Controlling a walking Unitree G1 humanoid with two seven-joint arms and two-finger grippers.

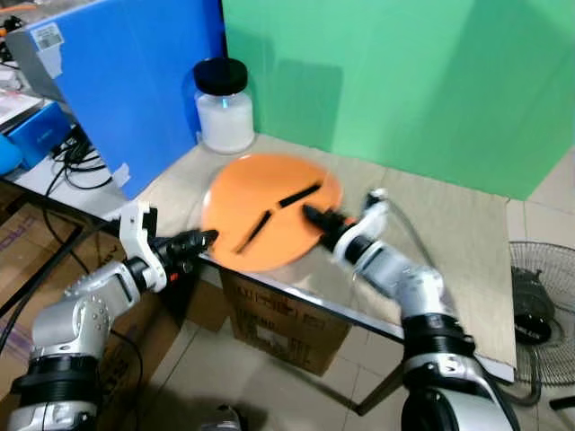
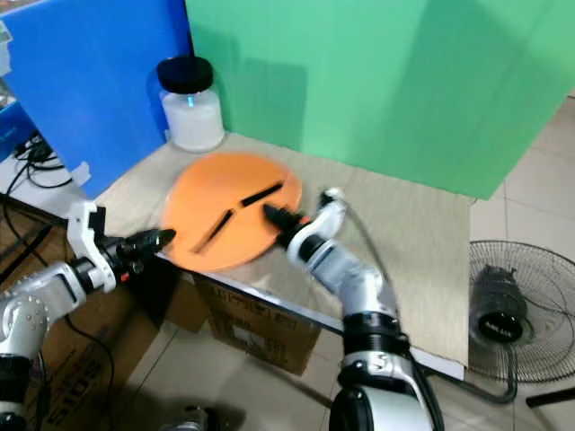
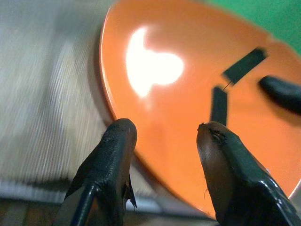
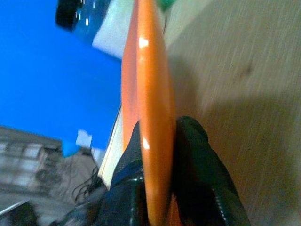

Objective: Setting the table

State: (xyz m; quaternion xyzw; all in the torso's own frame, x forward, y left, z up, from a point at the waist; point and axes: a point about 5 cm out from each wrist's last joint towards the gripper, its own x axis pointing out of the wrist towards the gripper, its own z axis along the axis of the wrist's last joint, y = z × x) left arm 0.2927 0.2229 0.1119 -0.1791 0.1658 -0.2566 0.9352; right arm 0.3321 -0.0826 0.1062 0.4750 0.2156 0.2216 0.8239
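A blue panel (image 1: 126, 81) is seen at the far left, with cables (image 1: 76, 166) on a shelf beside it. The left gripper (image 1: 205, 239) is held at the near left edge of the table (image 1: 449, 242), its fingers (image 3: 110, 160) spread apart with nothing between them, tips just short of the plate's rim. A white jar (image 1: 224, 106) with a black lid is stood at the back left corner of the table, against the green backdrop (image 1: 404, 81). The orange plate (image 1: 260, 211) is held up above the left part of the table, its near edge overhanging the table edge; two black strips (image 1: 283, 205) are seen on its face. The right gripper (image 1: 312, 215) is closed on the plate's right rim, one finger above and one below, as confirmed edge-on in the right wrist view (image 4: 155, 141). A cardboard box (image 1: 278, 319) is noted under the table. A floor fan (image 1: 539, 305) is seen on the tiles at the far right.
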